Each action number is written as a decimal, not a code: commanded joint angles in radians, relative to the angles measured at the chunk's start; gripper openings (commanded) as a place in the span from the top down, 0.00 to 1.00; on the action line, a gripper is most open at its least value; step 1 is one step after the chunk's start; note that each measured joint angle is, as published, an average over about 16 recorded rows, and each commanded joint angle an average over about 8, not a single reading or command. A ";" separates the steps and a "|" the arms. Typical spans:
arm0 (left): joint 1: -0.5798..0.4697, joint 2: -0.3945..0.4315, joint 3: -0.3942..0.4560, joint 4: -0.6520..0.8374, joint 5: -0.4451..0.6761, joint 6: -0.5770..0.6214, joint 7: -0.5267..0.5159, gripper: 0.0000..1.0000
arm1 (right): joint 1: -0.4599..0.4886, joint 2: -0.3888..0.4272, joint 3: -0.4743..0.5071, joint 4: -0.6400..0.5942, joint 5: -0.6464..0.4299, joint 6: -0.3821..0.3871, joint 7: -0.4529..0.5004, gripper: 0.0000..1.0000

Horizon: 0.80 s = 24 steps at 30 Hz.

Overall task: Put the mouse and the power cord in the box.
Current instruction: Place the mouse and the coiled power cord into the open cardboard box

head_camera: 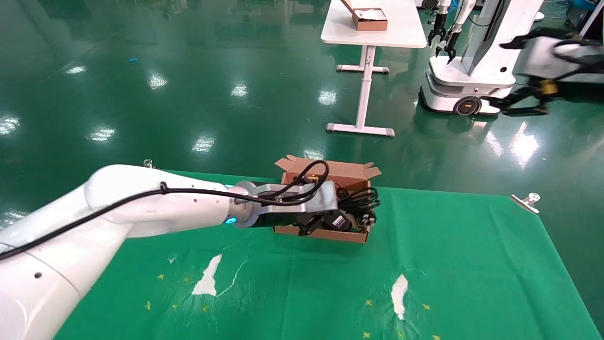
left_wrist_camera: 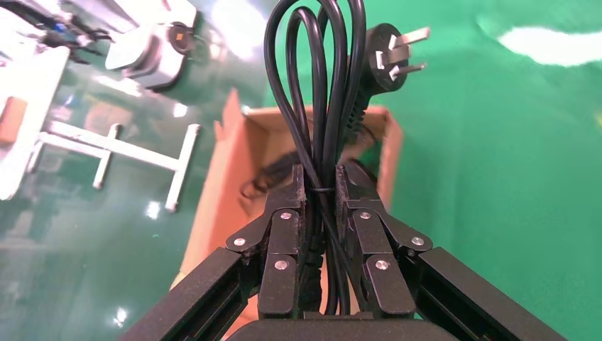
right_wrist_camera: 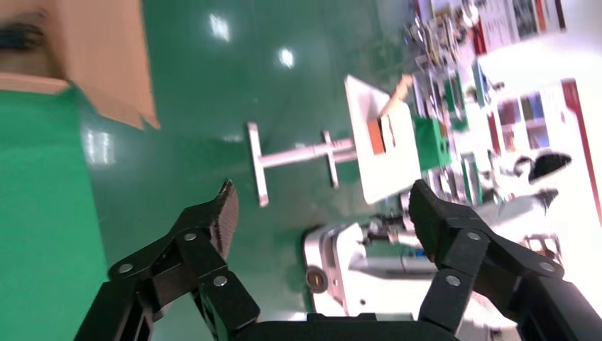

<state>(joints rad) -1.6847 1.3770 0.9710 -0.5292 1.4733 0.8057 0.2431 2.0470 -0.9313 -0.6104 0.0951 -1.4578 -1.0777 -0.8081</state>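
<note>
Left wrist view gives us the clearest look: the left gripper [left_wrist_camera: 321, 186] has its two fingers [left_wrist_camera: 287, 213] closed tight on the power cord [left_wrist_camera: 321, 92], pinching a bundle of loops between them. We count several strands running side by side through the gap, and the loops rise past the fingertips, with one chunky three-pronged plug [left_wrist_camera: 389, 57] standing beside the loops, clear of the fingers. Behind the cord we see the box [left_wrist_camera: 234, 170] lying open with something dark inside it; we cannot tell for certain that this is the mouse.

From the head view, we see the left gripper [head_camera: 314, 222] reaching over the one box [head_camera: 351, 175] on the green tabletop [head_camera: 448, 264], the power cord [head_camera: 361, 200] bunched above the box's right part and hanging partly over its right wall. We count two white torn patches on the tabletop cover. A second, smaller box [head_camera: 370, 20] sits on a white table [head_camera: 401, 28] far off across the floor, and one other robot [head_camera: 476, 61] stands beside it.

Our right gripper [right_wrist_camera: 323, 213] is held off over the floor, its two fingers [right_wrist_camera: 223, 217] spread wide and holding nothing.
</note>
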 commanded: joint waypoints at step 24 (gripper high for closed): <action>-0.093 0.000 0.381 -0.147 -0.125 -0.242 -0.183 0.00 | 0.154 0.061 -0.035 -0.008 -0.043 -0.295 0.028 0.00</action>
<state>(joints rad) -1.7729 1.3742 1.3400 -0.6773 1.3497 0.5704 0.0614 2.1982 -0.8714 -0.6437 0.0874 -1.4992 -1.3621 -0.7800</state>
